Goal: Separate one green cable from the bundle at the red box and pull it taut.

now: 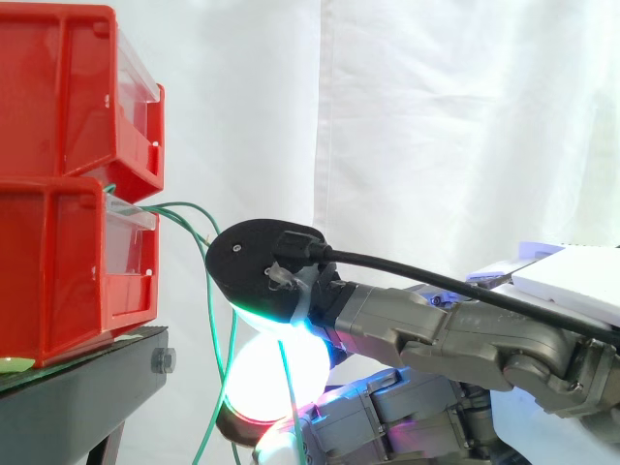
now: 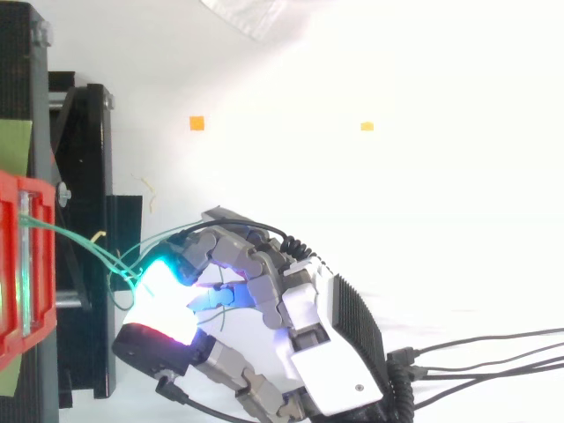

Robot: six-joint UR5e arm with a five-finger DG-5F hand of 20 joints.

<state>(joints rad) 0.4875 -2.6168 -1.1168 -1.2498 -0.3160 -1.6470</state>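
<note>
The fingers (image 2: 220,251) of the hand (image 2: 300,326) curl round one green cable (image 1: 288,380), just right of the lower red box (image 1: 58,271). Pinch firmly and draw rightward steadily, away from the box. Leave the remaining bundle (image 1: 179,205) hanging slack.

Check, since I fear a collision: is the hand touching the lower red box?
Apart. Side view shows a clear gap between the hand and the lower red box; top view agrees.
</note>
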